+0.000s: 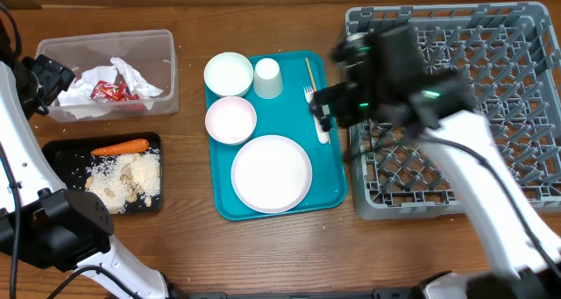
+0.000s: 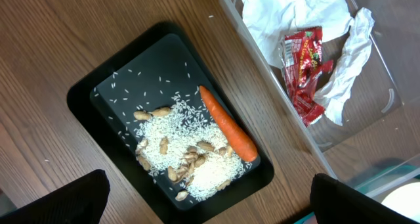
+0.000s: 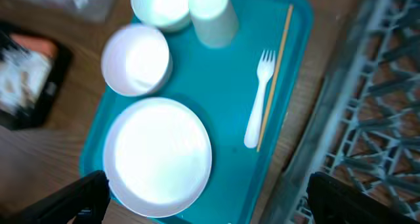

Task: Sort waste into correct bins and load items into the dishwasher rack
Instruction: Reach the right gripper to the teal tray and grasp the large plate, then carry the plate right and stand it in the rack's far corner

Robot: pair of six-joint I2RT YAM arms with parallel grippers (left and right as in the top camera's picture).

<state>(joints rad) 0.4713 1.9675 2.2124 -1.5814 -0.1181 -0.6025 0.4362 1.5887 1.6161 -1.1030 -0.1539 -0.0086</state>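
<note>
The orange carrot (image 1: pixel 120 146) (image 2: pixel 228 124) and the rice and nut scraps (image 1: pixel 127 181) (image 2: pixel 184 145) lie in the black tray (image 1: pixel 61 150) (image 2: pixel 131 73). The white napkins (image 1: pixel 131 75) (image 2: pixel 289 14) and the red wrapper (image 1: pixel 110 91) (image 2: pixel 305 73) lie in the clear tub (image 1: pixel 105 38) (image 2: pixel 374 112). The plate (image 1: pixel 272 174) (image 3: pixel 157 155), two bowls (image 1: pixel 229 74) (image 1: pixel 231 120), the cup (image 1: pixel 267 78) and the wooden stick (image 1: pixel 310 75) (image 3: pixel 279 60) sit on the teal tray (image 1: pixel 289 115). My left gripper (image 1: pixel 39 80) (image 2: pixel 210 207) is open and empty above the black tray. My right gripper (image 1: pixel 329 106) (image 3: pixel 210 198) is open and empty above the teal tray's right side.
The grey dishwasher rack (image 1: pixel 491 36) (image 3: pixel 380 86) stands at the right with nothing in it, and my right arm reaches across it. A white fork (image 3: pixel 259 99) lies beside the stick. The tub and the black tray stand at the left edge.
</note>
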